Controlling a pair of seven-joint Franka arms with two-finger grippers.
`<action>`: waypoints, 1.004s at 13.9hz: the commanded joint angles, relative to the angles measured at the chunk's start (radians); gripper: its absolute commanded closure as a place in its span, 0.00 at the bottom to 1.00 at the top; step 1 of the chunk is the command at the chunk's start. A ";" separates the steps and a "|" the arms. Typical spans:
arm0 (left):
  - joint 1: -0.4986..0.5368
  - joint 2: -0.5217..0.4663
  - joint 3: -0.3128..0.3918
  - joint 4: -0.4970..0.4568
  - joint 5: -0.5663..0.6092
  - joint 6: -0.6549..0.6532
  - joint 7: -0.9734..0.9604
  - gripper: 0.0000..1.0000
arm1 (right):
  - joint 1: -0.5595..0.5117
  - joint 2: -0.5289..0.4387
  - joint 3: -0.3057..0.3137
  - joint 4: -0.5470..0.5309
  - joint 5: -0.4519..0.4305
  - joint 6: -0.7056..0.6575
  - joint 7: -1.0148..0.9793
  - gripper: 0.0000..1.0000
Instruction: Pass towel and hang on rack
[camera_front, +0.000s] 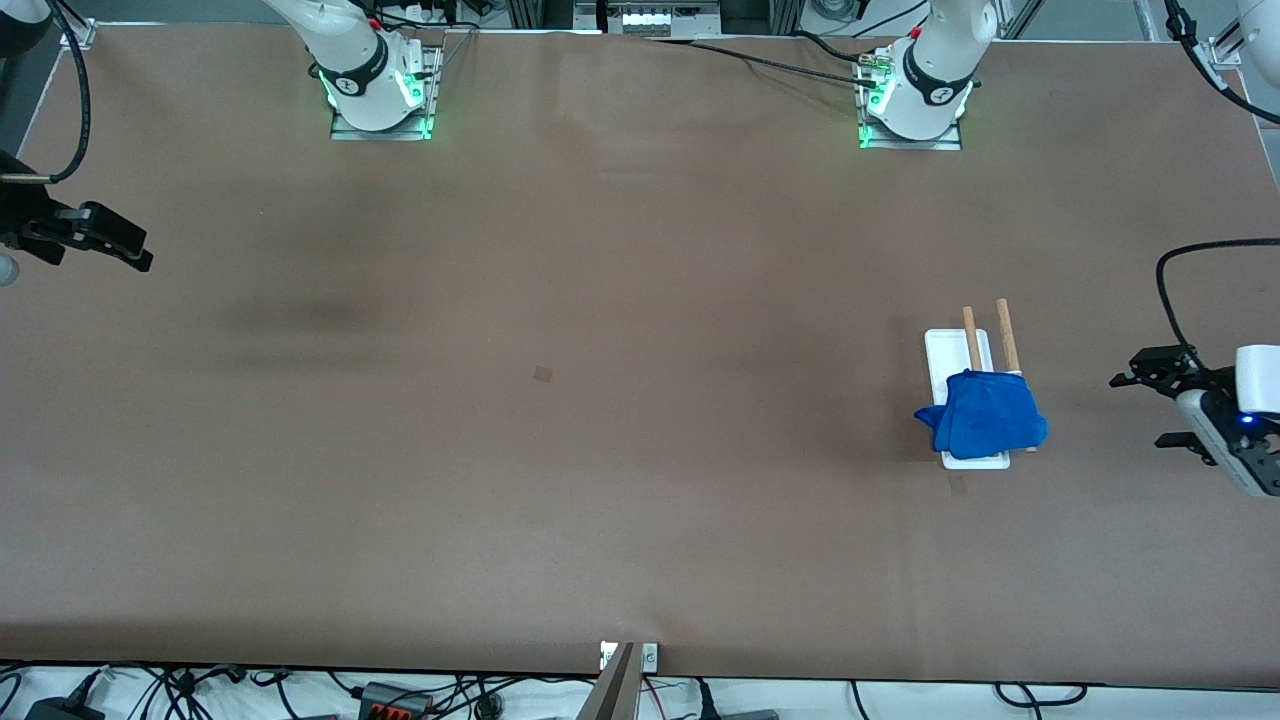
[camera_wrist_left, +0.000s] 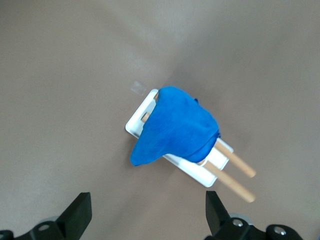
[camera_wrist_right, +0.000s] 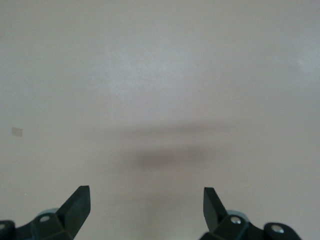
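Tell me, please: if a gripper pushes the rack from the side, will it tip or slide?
Probably it slides: the rack has a flat white base. It looks light, so it may shift easily. The blue towel draped over its rods hangs unevenly, which could tilt it slightly.

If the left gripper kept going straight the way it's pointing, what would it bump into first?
Probably the blue towel draped over the rack. The open left gripper points toward it with only bare table between, though how high the gripper sits is hard to judge.

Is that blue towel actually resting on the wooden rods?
Touching. The left wrist view shows the towel draped over both rods of the rack, hiding their middle parts.
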 joint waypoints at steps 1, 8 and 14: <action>-0.030 0.004 -0.002 0.077 -0.014 -0.079 -0.174 0.00 | 0.000 -0.021 0.000 -0.038 0.021 0.015 0.000 0.00; -0.120 -0.071 0.003 0.110 0.040 -0.206 -0.716 0.00 | 0.003 -0.116 0.000 -0.193 0.020 0.140 -0.004 0.00; -0.120 -0.347 -0.071 -0.252 0.204 0.004 -0.835 0.00 | 0.002 -0.084 0.002 -0.103 0.014 0.075 -0.027 0.00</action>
